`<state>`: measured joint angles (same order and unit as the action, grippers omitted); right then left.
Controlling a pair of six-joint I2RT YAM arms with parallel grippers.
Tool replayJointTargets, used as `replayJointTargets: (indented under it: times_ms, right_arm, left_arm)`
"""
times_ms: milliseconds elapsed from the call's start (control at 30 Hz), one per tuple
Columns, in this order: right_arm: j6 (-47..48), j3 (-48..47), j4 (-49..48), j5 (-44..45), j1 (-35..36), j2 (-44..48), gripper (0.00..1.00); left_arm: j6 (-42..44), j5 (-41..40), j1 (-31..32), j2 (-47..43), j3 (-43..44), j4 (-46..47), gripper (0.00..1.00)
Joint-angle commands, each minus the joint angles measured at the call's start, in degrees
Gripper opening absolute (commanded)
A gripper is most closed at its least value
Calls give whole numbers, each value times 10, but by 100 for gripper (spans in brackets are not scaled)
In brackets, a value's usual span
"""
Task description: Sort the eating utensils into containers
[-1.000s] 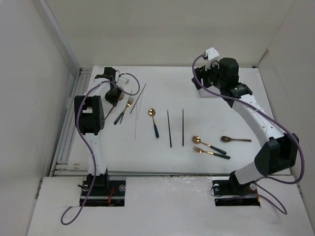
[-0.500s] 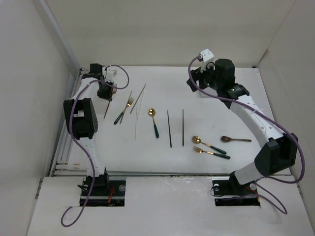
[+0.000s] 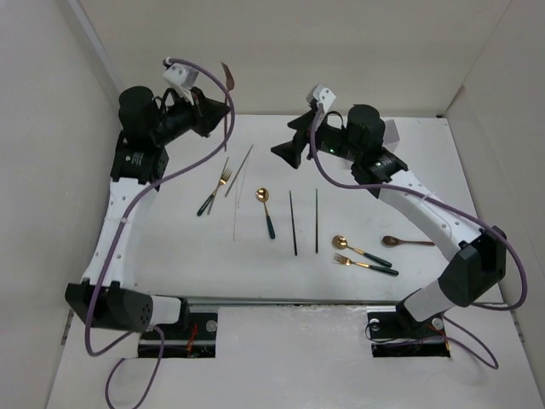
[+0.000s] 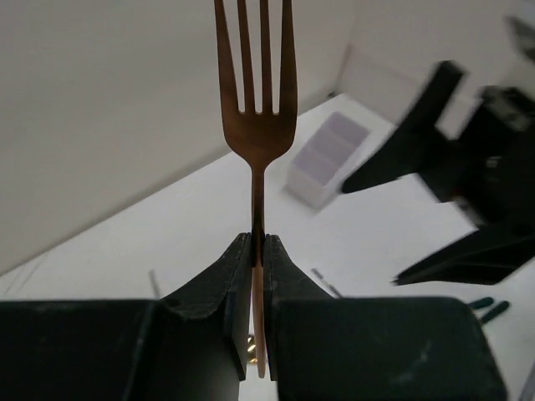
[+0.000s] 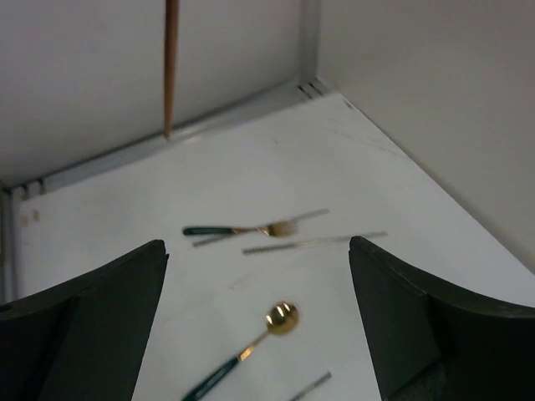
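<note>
My left gripper (image 4: 258, 242) is shut on the handle of a brown fork (image 4: 255, 100), held upright high above the table's back left (image 3: 227, 75). In the right wrist view that fork's handle end (image 5: 170, 67) hangs at the top. My right gripper (image 5: 259, 326) is open and empty above the table's middle back (image 3: 289, 146). On the table lie a green-handled gold fork (image 3: 215, 192), silver chopsticks (image 3: 239, 170), a gold spoon (image 3: 266, 210), two dark chopsticks (image 3: 293, 221), another gold spoon (image 3: 361, 250), a gold fork (image 3: 364, 264) and a brown spoon (image 3: 408, 241). The white container (image 4: 328, 159) stands at the back, mostly hidden behind the right arm (image 3: 393, 132).
White walls enclose the table on the left, back and right. A metal rail (image 3: 115, 230) runs along the left edge. Purple cables (image 3: 230, 119) loop from both wrists.
The left arm has lifted the brown fork off the table's back left and raised it high. The right gripper has swung left and up and opened wider.
</note>
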<state>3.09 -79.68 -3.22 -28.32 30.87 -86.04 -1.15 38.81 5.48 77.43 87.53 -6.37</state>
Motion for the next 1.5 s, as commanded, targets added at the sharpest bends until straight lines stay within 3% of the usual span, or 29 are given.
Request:
replayJointTargets:
  times_ms: [0,133,300,500,600,700,733,767,833,867,967,1000,1033,1067,1133,1300,1467]
  right_arm:
    - [-87,-42,-163,-100,11,-34,93]
    - [-114,-60,-224,-135,29,-53,92]
    - [-131,-77,-230,-130,48,-70,90]
    - [-167,-87,-253,-141,53,-98,79]
    - [-175,-87,-253,-129,53,-111,68]
    - [-180,-93,-253,-122,53,-111,49]
    - [-180,-93,-253,-117,53,-111,41]
    - [-180,-93,-253,-117,53,-111,25]
    - [-180,-93,-253,-111,53,-111,13]
    - [-180,-93,-253,-105,53,-111,1]
    - [-180,-80,-260,-90,53,-111,0]
    - [-180,-73,-267,-83,53,-111,0]
    - [-180,-72,-267,-73,53,-111,0]
    - [-171,-63,-267,-47,53,-104,0]
    - [-156,-36,-267,-17,34,-96,0]
    - [-123,16,-267,72,-84,-83,0]
    - [-28,16,-267,105,-196,-120,0]
  left_arm:
    - [-85,62,34,-36,-63,168,0]
    - [-85,57,66,-51,-63,163,0]
    - [-88,62,85,-57,-63,168,0]
    - [-81,62,105,-69,-82,163,0]
    - [-81,62,111,-74,-92,163,0]
    - [-76,57,111,-79,-98,158,0]
    - [-76,57,111,-79,-98,158,0]
    - [-76,57,117,-79,-98,158,0]
    - [-76,57,117,-79,-104,158,0]
    - [-81,57,117,-79,-104,158,0]
    - [-81,57,117,-84,-110,158,0]
    - [-81,57,117,-84,-116,151,13]
    - [-71,51,117,-84,-116,139,63]
    - [-65,46,117,-84,-116,132,100]
    - [-42,28,117,-84,-116,120,100]
    - [-3,-107,117,-96,-126,81,100]
    - [3,-152,90,-102,-149,81,100]
